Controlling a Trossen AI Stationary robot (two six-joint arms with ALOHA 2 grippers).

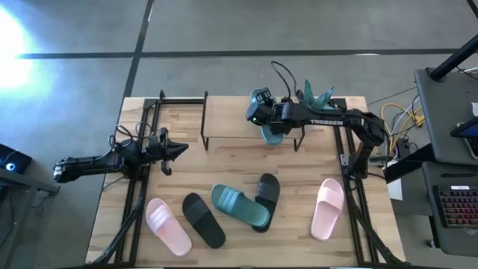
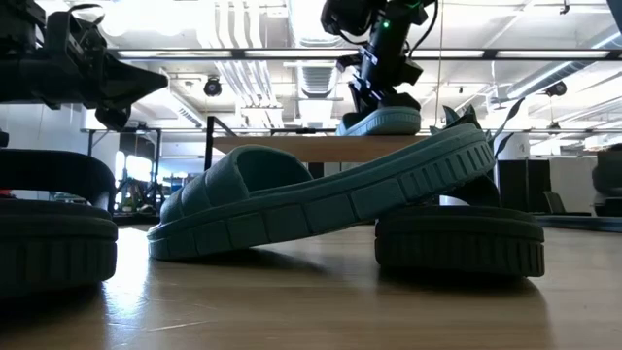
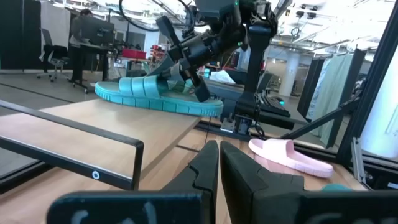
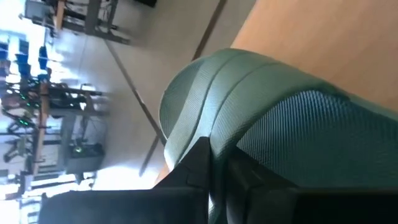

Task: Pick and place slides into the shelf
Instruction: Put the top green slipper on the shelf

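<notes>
The shelf (image 1: 231, 123) stands at the far middle of the table. One teal slide (image 1: 272, 134) lies sole-down on the shelf's wooden top (image 2: 292, 147), and my right gripper (image 1: 267, 125), reaching in from the right, is shut on it. Five more slides lie near the front edge: pink (image 1: 168, 228), black (image 1: 203, 220), teal (image 1: 239, 205) leaning on black (image 1: 267, 196), and pink (image 1: 327, 209). My left gripper (image 1: 179, 149) waits shut at the table's left, holding nothing. My right gripper pinches the edge of the teal slide's strap (image 4: 219, 134) between its two fingers (image 3: 194, 84). The fingers slant down onto it from above and from the table's right. The slide's sole (image 3: 155, 102) rests on the shelf's top, roughly level.
Black arm frames run along both table sides (image 1: 134, 202) (image 1: 355, 202). Bare tabletop lies between the shelf and the row of slides (image 1: 224, 168). Cables and a desk with a keyboard (image 1: 455, 205) stand off the right edge.
</notes>
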